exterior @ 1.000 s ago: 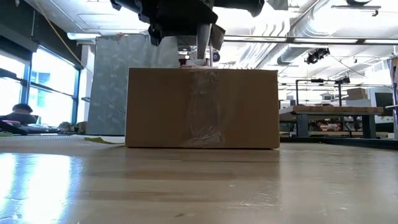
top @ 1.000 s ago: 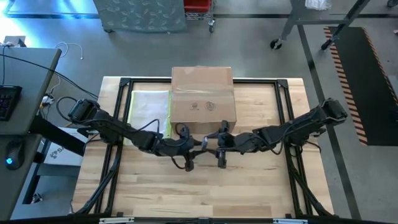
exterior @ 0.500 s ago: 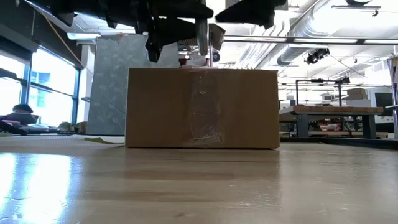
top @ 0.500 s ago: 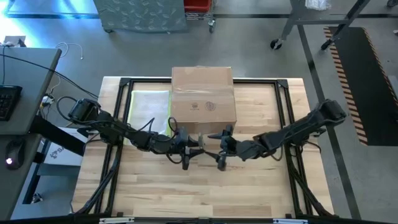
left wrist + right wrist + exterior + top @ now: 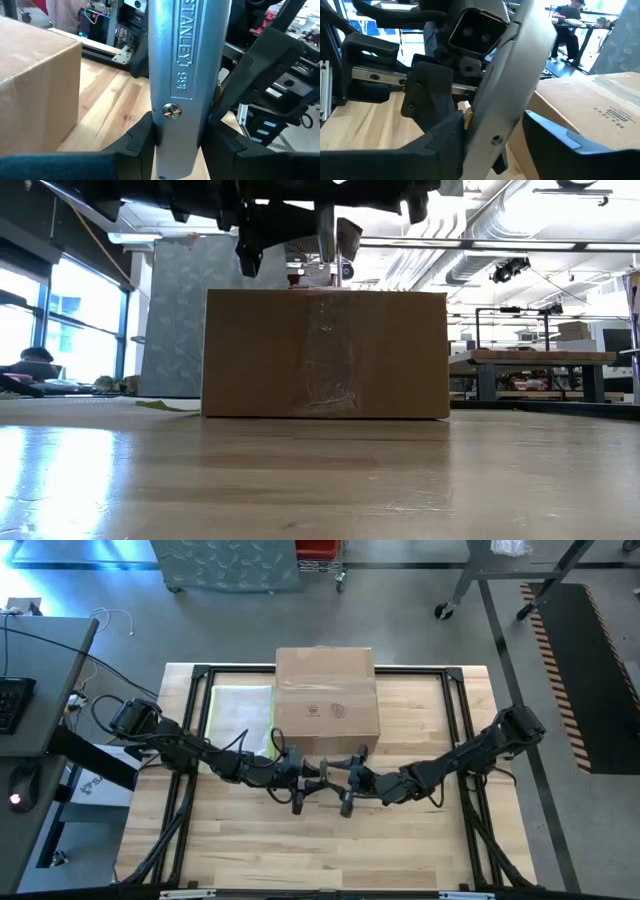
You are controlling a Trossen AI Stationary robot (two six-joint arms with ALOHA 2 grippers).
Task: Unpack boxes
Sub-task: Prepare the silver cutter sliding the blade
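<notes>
The brown cardboard box (image 5: 326,695) stands shut on its base at the far middle of the table, with clear tape down its near face (image 5: 328,355). My left gripper (image 5: 303,780) is just in front of the box, above the table, shut on a silver Stanley utility knife (image 5: 185,75). My right gripper (image 5: 345,783) faces it from the table's right. Its fingers (image 5: 445,135) stand open on either side of the same knife (image 5: 505,100). My left gripper pinches the knife's silver handle (image 5: 172,135) between its two fingers, which lie level and come from the table's left. The knife stands upright across the line of the fingers, clear of table and box. My right gripper may touch the knife; I cannot tell.
A flat clear sleeve with a yellow edge (image 5: 240,715) lies left of the box. Black frame rails (image 5: 200,710) run around the table. Bare wood (image 5: 330,850) lies between the grippers and the near edge. A desk with a keyboard (image 5: 15,700) stands left of the table.
My right gripper has turned a little and closed partway, its fingers around the knife. The left gripper has turned a little, and the box has kept still.
</notes>
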